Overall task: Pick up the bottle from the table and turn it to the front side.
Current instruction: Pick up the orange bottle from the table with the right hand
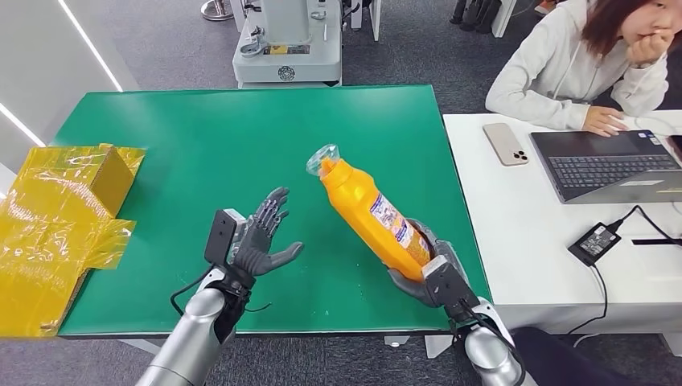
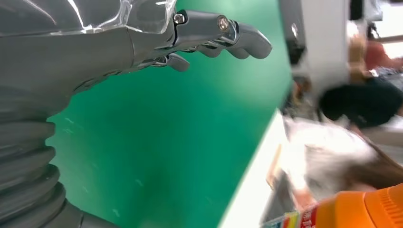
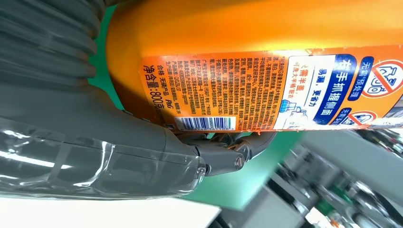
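the right robot hand [image 1: 426, 269] sits nearest, well above the front edge of the green bench [image 1: 201, 145], its fingers wrapped around the base end of the orange bottle [image 1: 374, 217]. the grip is at the bottom of the body, which leaves the long printed label free to be read and lets the wrist roll the bottle about its own length. the bottle is lifted clear of the bench and tilted, base toward the robot, neck and clear cap [image 1: 322, 159] pointing up and away to the left. in the right wrist view the label facing that camera carries dense small print and a barcode, so this looks like the back panel; judged from that, the turn to the front side is not yet finished.

just to the left, the left robot hand [image 1: 261, 241] hovers above the bench with fingers apart and palm turned toward the bottle, holding nothing. it seems poised there to receive or steady the bottle, since one hand alone can only roll it so far.

further left, a box covered in yellow tape [image 1: 56, 217] lies over the bench edge, well apart from both hands.

to the right stands a white desk with a power adapter [image 1: 593, 243], a laptop [image 1: 611, 165] and a phone [image 1: 505, 143]. beyond it a person [image 1: 575, 68] in a pale hoodie leans on that desk, and a grey machine base [image 1: 287, 44] stands behind the bench.
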Robot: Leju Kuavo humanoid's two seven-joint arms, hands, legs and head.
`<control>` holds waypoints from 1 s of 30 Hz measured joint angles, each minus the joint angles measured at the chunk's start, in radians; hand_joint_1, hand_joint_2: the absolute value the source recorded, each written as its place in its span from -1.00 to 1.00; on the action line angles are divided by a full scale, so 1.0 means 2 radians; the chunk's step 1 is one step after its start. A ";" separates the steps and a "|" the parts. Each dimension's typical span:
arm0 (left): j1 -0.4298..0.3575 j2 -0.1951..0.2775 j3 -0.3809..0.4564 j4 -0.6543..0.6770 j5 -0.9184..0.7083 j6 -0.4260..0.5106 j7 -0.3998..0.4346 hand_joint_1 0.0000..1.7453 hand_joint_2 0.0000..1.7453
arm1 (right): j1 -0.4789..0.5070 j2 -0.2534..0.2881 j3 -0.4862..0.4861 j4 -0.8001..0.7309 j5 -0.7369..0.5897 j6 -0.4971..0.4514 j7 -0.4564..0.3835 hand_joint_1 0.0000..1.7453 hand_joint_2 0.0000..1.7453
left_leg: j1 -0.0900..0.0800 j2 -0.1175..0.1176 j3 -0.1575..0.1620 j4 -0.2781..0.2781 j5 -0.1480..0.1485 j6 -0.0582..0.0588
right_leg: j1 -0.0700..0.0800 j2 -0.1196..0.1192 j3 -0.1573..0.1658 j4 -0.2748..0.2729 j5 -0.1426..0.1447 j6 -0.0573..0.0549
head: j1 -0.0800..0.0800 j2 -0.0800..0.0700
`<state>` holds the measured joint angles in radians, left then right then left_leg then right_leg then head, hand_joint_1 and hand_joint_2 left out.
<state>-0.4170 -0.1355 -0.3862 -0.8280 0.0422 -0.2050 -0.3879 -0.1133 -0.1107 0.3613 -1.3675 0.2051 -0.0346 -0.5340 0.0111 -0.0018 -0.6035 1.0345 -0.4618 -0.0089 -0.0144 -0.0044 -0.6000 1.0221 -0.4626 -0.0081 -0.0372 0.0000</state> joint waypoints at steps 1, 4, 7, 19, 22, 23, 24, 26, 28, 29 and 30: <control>-0.005 0.001 0.000 -0.004 0.013 -0.016 0.007 -1.00 1.00 | 0.000 0.003 -0.003 -0.006 0.001 -0.002 -0.004 1.00 1.00 | 0.000 0.000 0.000 0.000 0.000 0.000 | 0.000 0.000 0.000 0.000 0.000 0.000 | 0.000 0.000; -0.022 0.004 -0.001 -0.016 0.043 -0.041 0.023 -1.00 1.00 | -0.003 0.009 -0.009 -0.020 0.001 -0.007 -0.016 1.00 1.00 | 0.000 0.000 0.000 0.000 0.000 0.000 | 0.000 0.000 0.000 0.000 0.000 0.000 | 0.000 0.000; -0.034 0.005 -0.007 -0.021 0.069 -0.048 0.038 -1.00 1.00 | -0.013 0.013 -0.010 -0.028 0.001 -0.008 -0.017 1.00 1.00 | 0.000 0.000 0.000 0.000 0.000 0.000 | 0.000 0.000 0.000 0.000 0.000 0.000 | 0.000 0.000; -0.045 0.027 -0.018 -0.060 0.147 -0.072 0.073 -1.00 1.00 | -0.063 0.023 -0.008 -0.004 0.010 -0.009 -0.022 1.00 1.00 | 0.000 0.000 0.000 0.000 0.000 0.000 | 0.000 0.000 0.000 0.000 0.000 0.000 | 0.000 0.000; -0.048 0.030 -0.020 -0.066 0.160 -0.081 0.081 -1.00 1.00 | -0.078 0.027 -0.007 0.010 0.012 -0.006 -0.022 1.00 1.00 | 0.000 0.000 0.000 0.000 0.000 0.000 | 0.000 0.000 0.000 0.000 0.000 0.000 | 0.000 0.000; -0.049 0.030 -0.022 -0.066 0.167 -0.087 0.084 -1.00 1.00 | -0.086 0.029 -0.007 0.018 0.013 -0.004 -0.021 1.00 1.00 | 0.000 0.000 0.000 0.000 0.000 0.000 | 0.000 0.000 0.000 0.000 0.000 0.000 | 0.000 0.000; -0.050 0.030 -0.024 -0.066 0.174 -0.092 0.086 -1.00 1.00 | -0.095 0.032 -0.006 0.028 0.015 -0.002 -0.021 1.00 1.00 | 0.000 0.000 0.000 0.000 0.000 0.000 | 0.000 0.000 0.000 0.000 0.000 0.000 | 0.000 0.000; -0.052 0.030 -0.031 -0.066 0.185 -0.100 0.085 -1.00 1.00 | -0.114 0.038 -0.002 0.051 0.017 0.004 -0.022 1.00 1.00 | 0.000 0.000 0.000 0.000 0.000 0.000 | 0.000 0.000 0.000 0.000 0.000 0.000 | 0.000 0.000; -0.054 0.029 -0.038 -0.066 0.190 -0.102 0.081 -1.00 1.00 | -0.134 0.048 0.004 0.077 0.019 0.007 -0.024 1.00 1.00 | 0.000 0.000 0.000 0.000 0.000 0.000 | 0.000 0.000 0.000 0.000 0.000 0.000 | 0.000 0.000; -0.056 0.028 -0.042 -0.067 0.191 -0.104 0.081 -1.00 1.00 | -0.146 0.054 0.007 0.089 0.020 0.008 -0.025 1.00 1.00 | 0.000 0.000 0.000 0.000 0.000 0.000 | 0.000 0.000 0.000 0.000 0.000 0.000 | 0.000 0.000; -0.058 0.027 -0.047 -0.067 0.193 -0.106 0.081 -1.00 1.00 | -0.157 0.061 0.010 0.103 0.022 0.009 -0.025 1.00 1.00 | 0.000 0.000 0.000 0.000 0.000 0.000 | 0.000 0.000 0.000 0.000 0.000 0.000 | 0.000 0.000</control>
<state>-0.5336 -0.0815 -0.4796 -0.9615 0.4274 -0.4175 -0.2263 -0.4270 0.0107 0.3813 -1.1623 0.2487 -0.0160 -0.5835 0.0111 -0.0013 -0.6036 1.0353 -0.4609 -0.0093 -0.0144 -0.0038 -0.5998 1.0228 -0.4617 -0.0085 -0.0374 0.0000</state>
